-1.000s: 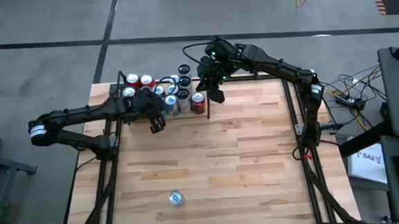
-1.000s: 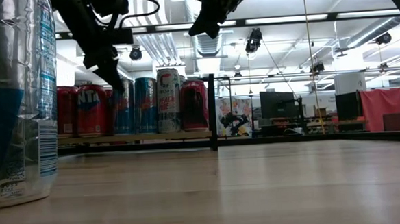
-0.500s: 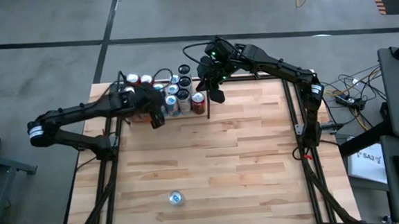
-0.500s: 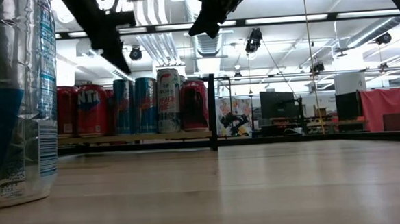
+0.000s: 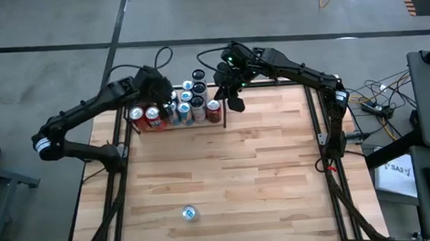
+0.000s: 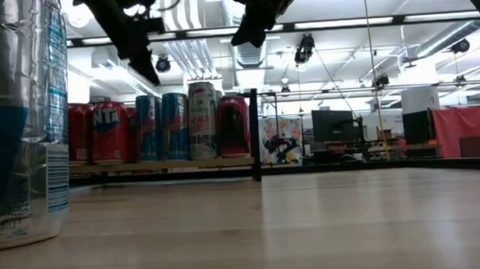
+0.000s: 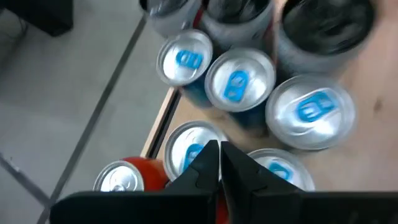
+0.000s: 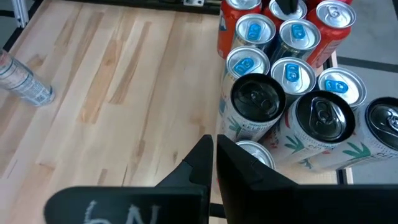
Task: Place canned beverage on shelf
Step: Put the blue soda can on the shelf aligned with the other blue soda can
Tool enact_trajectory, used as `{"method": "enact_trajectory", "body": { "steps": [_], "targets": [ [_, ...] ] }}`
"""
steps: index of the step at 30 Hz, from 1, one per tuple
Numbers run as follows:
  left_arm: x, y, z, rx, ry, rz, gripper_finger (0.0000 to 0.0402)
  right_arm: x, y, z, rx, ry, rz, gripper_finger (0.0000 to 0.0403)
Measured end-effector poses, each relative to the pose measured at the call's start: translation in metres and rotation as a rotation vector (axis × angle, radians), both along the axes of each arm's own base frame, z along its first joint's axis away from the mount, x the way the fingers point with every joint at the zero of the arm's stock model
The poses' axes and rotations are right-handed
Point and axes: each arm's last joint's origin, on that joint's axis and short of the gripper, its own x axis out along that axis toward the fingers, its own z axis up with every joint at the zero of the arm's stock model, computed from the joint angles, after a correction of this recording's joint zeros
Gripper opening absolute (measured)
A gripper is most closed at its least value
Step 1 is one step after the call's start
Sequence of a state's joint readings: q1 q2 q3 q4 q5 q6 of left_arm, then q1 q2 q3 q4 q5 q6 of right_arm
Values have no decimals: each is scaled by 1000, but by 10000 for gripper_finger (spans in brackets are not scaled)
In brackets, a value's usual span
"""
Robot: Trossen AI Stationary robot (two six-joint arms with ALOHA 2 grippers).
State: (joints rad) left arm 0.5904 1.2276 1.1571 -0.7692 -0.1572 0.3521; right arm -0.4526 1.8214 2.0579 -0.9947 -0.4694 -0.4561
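Several cans point(image 5: 181, 109) stand packed upright on the shelf's wood floor point(image 6: 163, 165) at the table's far left, beside a black frame post point(image 6: 255, 134). One more canned beverage point(image 5: 188, 212) stands alone on its base near the table's front edge; it looms at the left of the low view point(image 6: 17, 121). My left gripper point(image 5: 169, 101) hangs shut above the packed cans point(image 7: 239, 81), touching none of them. My right gripper point(image 5: 234, 102) is shut and hovers just right of the cans point(image 8: 286, 93), also touching nothing.
The light wood tabletop point(image 5: 233, 172) spreads between the shelf and the lone can. Black frame rails point(image 5: 324, 129) run along the table's left and right sides. Cables point(image 5: 196, 62) trail behind the far edge.
My left gripper has risen and gone toward the table's far edge, from in front of the packed cans to a place above them, staying shut. The cans have not moved.
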Motion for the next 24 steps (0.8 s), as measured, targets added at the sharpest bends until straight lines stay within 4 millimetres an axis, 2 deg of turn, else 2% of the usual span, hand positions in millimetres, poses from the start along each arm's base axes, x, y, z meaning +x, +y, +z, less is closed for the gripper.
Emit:
{"method": "enact_trajectory", "body": {
  "steps": [10,24],
  "targets": [
    [13,21,-25,-34,114,2,0,-5,-12,0,-2,-2,-31,9],
    [18,31,-30,-2,120,2,0,-6,-14,0,-9,-6,-33,9]
  ]
}}
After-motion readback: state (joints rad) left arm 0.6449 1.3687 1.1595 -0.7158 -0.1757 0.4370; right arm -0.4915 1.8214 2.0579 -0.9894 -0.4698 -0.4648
